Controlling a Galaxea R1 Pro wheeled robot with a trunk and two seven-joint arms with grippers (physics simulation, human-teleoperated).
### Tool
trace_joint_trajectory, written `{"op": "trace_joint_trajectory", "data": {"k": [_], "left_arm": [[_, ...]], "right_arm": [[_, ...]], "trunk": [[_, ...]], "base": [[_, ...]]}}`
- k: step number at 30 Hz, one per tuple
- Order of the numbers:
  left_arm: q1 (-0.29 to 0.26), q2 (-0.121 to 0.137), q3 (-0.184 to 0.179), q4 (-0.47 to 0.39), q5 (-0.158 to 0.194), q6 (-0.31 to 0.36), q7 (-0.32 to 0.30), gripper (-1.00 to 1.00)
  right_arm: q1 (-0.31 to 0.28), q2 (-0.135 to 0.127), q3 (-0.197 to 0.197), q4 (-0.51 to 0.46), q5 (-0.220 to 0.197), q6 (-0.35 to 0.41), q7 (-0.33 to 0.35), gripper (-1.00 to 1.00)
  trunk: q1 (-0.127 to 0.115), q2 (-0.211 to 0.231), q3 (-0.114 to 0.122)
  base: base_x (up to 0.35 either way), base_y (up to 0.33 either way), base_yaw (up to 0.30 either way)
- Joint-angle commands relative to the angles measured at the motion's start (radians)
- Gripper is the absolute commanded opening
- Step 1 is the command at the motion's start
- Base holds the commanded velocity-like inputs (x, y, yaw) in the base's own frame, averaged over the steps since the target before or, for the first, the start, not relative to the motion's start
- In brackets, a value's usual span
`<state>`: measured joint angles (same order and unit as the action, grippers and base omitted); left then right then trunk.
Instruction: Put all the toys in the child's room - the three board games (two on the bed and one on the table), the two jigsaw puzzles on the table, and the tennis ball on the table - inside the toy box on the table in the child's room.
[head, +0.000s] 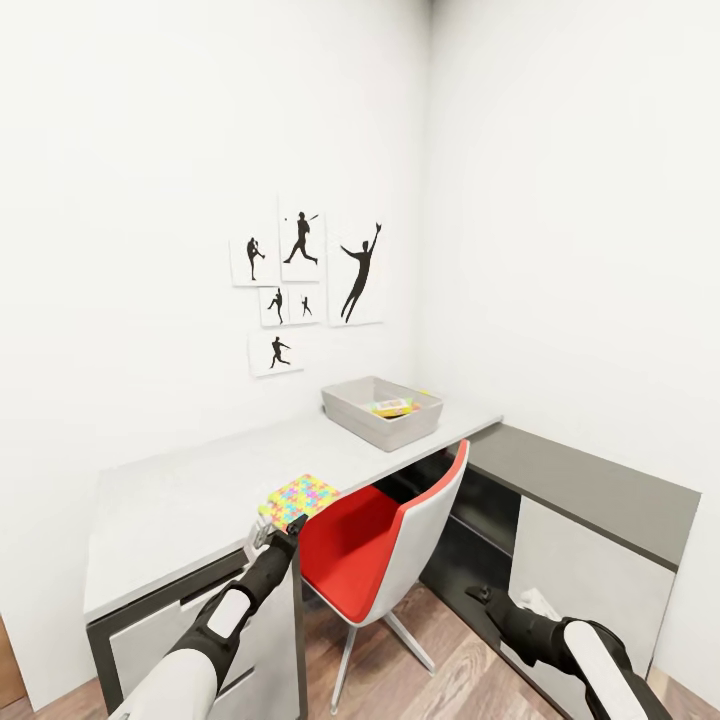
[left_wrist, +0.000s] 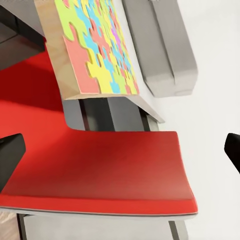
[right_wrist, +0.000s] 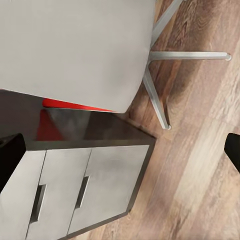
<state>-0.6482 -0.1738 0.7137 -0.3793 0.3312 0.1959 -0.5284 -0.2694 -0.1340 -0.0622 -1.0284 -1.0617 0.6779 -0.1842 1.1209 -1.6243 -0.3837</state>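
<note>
One jigsaw puzzle (head: 299, 498) lies flat at the front edge of the white table (head: 180, 490), a corner jutting over the edge. My left gripper (head: 272, 532) hovers just short of it, open and holding nothing. In the left wrist view the jigsaw puzzle (left_wrist: 97, 45) sits ahead of the gripper (left_wrist: 125, 150), beyond its spread fingertips. The light grey toy box (head: 350, 405) stands at the table's far end with colourful flat items (head: 392, 407) inside. My right gripper (head: 480, 595) hangs low above the floor, open; in its wrist view the gripper (right_wrist: 125, 150) holds nothing.
A red-and-white chair (head: 370, 540) is pushed under the table beside my left arm; its red seat (left_wrist: 100, 165) lies below the puzzle. A lower dark grey unit (head: 590, 485) joins at the right. White drawers (right_wrist: 75, 195) and chair legs (right_wrist: 160, 100) stand on the wood floor.
</note>
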Motion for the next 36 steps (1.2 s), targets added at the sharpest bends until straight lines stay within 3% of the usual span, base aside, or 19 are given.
{"op": "trace_joint_trajectory", "data": {"k": [1, 36], "left_arm": [[-0.001, -0.001, 0.005, -0.001, 0.008, 0.011, -0.003, 1.0], [-0.001, -0.001, 0.006, -0.001, 0.008, 0.009, 0.001, 1.0]], "right_arm": [[-0.001, 0.0, -0.001, -0.001, -0.011, 0.003, -0.009, 1.0], [-0.001, 0.002, -0.001, -0.001, -0.01, 0.003, -0.009, 1.0]], "trunk": [[0.0, -0.001, -0.001], [0.0, -0.001, -0.001]], "base": [[0.06, 0.0, 0.0], [0.057, 0.0, 0.0]]}}
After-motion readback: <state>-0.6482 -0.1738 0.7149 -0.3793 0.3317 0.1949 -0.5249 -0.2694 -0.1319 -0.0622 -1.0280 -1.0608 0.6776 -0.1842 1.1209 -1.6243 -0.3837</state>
